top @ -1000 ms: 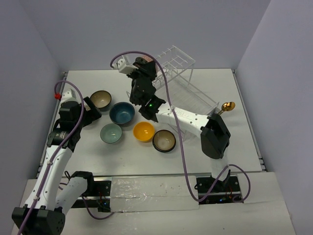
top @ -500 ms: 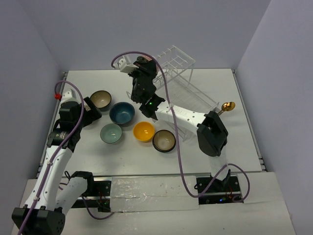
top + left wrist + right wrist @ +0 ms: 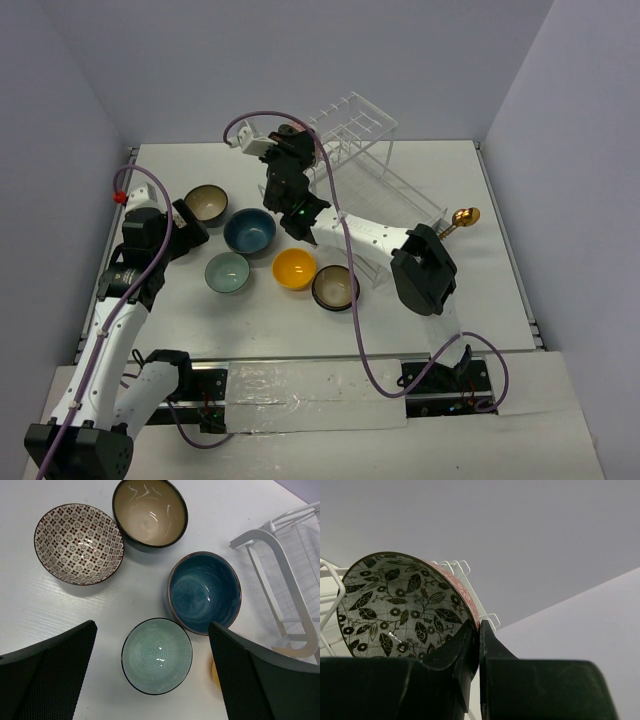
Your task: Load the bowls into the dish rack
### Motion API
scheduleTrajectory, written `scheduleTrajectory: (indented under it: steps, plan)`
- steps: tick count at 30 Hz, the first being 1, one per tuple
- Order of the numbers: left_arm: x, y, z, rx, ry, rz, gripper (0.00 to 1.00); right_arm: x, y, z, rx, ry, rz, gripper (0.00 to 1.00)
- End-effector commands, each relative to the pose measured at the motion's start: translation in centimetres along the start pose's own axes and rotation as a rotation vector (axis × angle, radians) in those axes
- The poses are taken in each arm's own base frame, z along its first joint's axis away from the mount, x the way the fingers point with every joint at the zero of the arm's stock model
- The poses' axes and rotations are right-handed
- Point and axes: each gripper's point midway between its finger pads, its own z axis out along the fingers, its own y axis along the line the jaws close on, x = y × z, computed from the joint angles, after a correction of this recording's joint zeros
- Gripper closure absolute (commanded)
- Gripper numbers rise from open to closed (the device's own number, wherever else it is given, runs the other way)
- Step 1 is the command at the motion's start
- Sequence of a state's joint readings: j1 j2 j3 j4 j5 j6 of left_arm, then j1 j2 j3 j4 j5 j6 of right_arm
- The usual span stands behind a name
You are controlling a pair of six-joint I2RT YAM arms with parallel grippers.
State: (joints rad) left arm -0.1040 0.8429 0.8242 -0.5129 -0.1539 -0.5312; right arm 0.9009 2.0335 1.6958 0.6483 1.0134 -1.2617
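My right gripper is shut on the rim of a bowl with black leaf patterns inside and a red outside. It holds that bowl tilted in the air, at the far left end of the white wire dish rack. In the top view this gripper is up beside the rack's upper shelf. My left gripper hangs open above a pale green bowl. Near it on the table are a dark blue bowl, a cream-inside bowl and a brown-patterned bowl.
A yellow bowl and a dark bowl with a cream inside sit in front of the rack, under the right arm. A gold spoon sticks out at the rack's right end. Walls enclose the table on three sides.
My right arm has lowered the patterned bowl a little, and its elbow has swung left. The left arm has not moved.
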Motion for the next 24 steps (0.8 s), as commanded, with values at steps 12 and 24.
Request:
scheduleTrajectory:
  steps: [12, 24]
  plan:
    - [-0.6, -0.2, 0.1, 0.015, -0.020, 0.016, 0.01, -0.4, -0.3, -1.0, -0.093, 0.007, 0.113, 0.74]
    - [-0.6, -0.2, 0.3, 0.014, -0.017, 0.014, 0.01, -0.8, -1.4, -1.8, -0.161, 0.002, 0.174, 0.42]
